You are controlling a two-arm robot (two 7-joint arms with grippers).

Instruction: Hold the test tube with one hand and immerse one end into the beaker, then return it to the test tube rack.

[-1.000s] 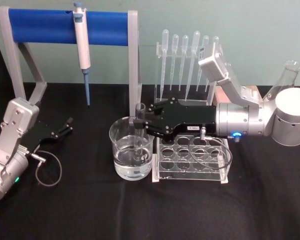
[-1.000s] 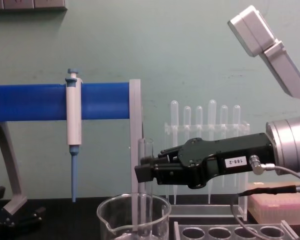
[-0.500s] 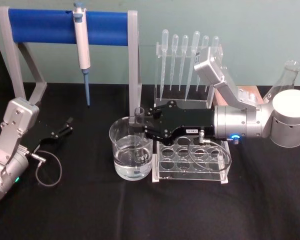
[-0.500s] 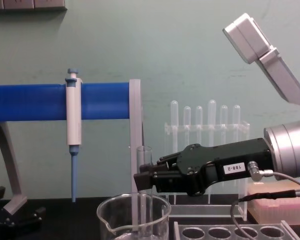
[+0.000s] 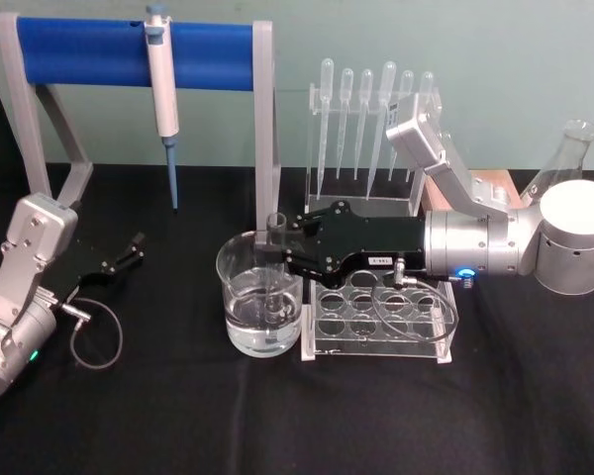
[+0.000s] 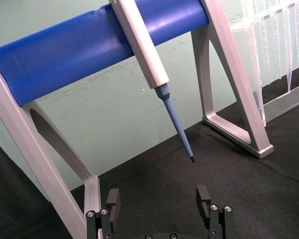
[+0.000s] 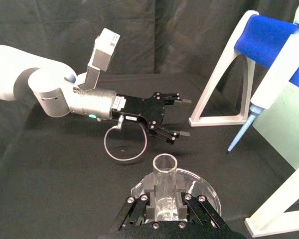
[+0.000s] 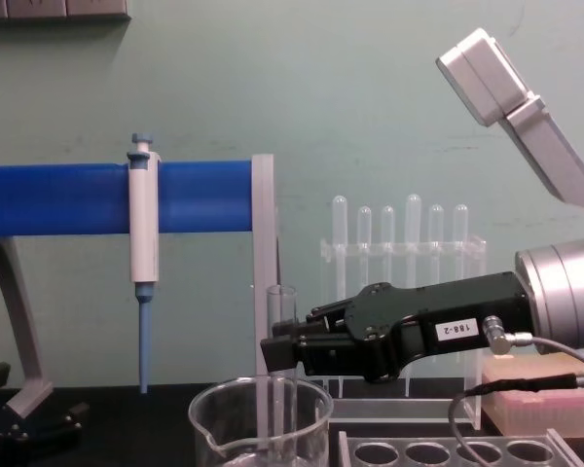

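Note:
The clear test tube (image 5: 275,259) stands upright with its lower end down in the wide glass beaker (image 5: 240,309), which holds some water. My right gripper (image 5: 277,252) is shut on the tube's upper part and reaches in from the right. From the chest view the tube (image 8: 281,321) rises out of the beaker (image 8: 229,413) with the right gripper (image 8: 277,352) clamped around it. The right wrist view looks down on the tube's open rim (image 7: 164,166) above the beaker (image 7: 202,185). My left gripper (image 5: 134,247) rests open at the left on the black table; its fingers (image 6: 113,198) stand apart.
A clear rack with round holes (image 5: 378,319) sits directly right of the beaker, under the right arm. A blue-barred stand (image 5: 129,54) with a hanging pipettor (image 5: 161,94) is behind. Plastic pipettes (image 5: 371,124) stand in a holder at the back. A glass flask (image 5: 564,153) is far right.
The right gripper has lowered the test tube farther into the beaker over the last second; from half a second ago it has barely moved. The left arm has stayed still.

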